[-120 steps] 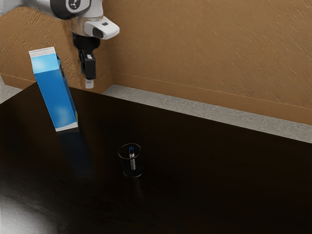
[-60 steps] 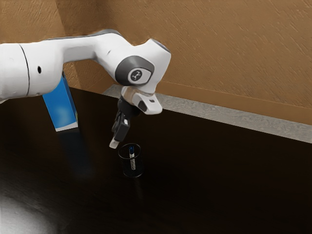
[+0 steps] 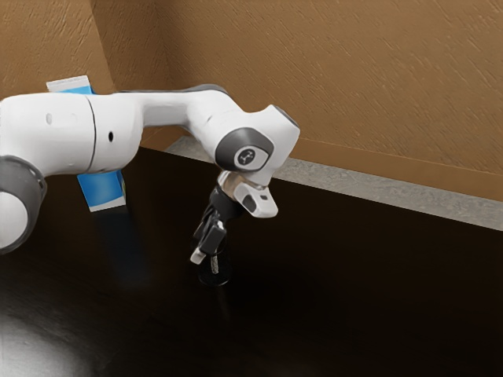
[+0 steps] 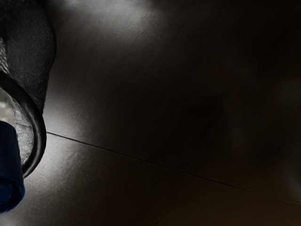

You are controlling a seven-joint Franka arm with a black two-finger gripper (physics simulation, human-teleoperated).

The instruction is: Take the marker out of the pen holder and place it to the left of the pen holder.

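In the exterior view my gripper (image 3: 198,257) is tilted down at the pen holder's rim, in front of its upper part. The clear, dark-rimmed pen holder (image 3: 214,280) stands upright on the table, and the white body of the marker (image 3: 214,264) shows inside it. The marker's upper end is hidden behind the hand. In the wrist view the marker's blue end (image 4: 8,169) is large and close, beside the curved dark rim of the pen holder (image 4: 41,136). Whether the gripper touches the marker cannot be told.
A tall blue and white carton (image 3: 104,191) stands on the dark table (image 3: 330,290), partly hidden behind the arm. The table's far edge runs before the brown wall, at some distance beyond the pen holder.
My arm has swung from beside the carton toward the exterior view's right and down, bringing the gripper to the pen holder. The holder and the carton have stayed where they were.
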